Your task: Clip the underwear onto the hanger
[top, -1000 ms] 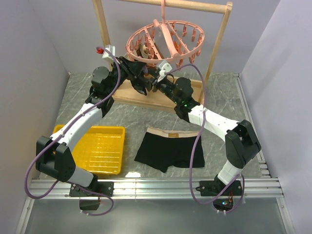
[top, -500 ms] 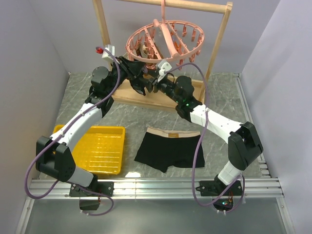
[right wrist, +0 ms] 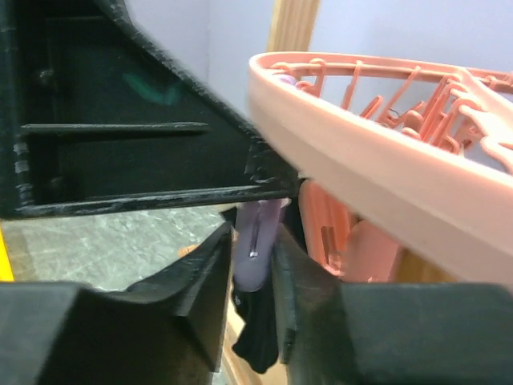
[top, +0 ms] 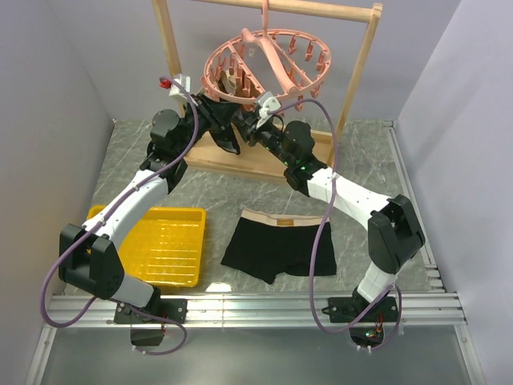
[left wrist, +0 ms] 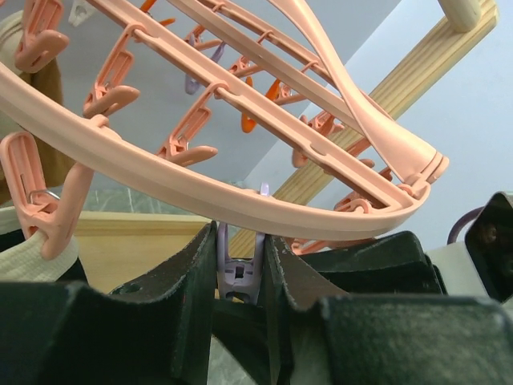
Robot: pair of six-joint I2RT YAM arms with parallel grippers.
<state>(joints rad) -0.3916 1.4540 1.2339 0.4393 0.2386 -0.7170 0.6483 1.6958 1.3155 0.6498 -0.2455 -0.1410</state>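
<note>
The underwear (top: 276, 245), black with a tan-pink waistband, lies flat on the table in front of the arms, and neither gripper touches it. The salmon-pink hanger (top: 264, 60) hangs tilted from the wooden rack. In the top view both grippers meet under its near rim. My left gripper (left wrist: 240, 245) is shut on a lilac peg (left wrist: 239, 273) just below the ring (left wrist: 240, 196). My right gripper (right wrist: 255, 245) is closed against a lilac peg (right wrist: 258, 228) from the other side, and black cloth (right wrist: 260, 341) hangs beneath it.
A yellow tray (top: 164, 241) sits at the near left. The wooden rack frame (top: 353, 80) and its base board (top: 208, 152) stand behind the grippers. A garment with a cream-white band (left wrist: 32, 249) hangs on the ring's left side.
The right gripper has moved up and left to the peg and its jaws have narrowed onto it. The hanger ring has tipped, its right side rising. The left arm has held still.
</note>
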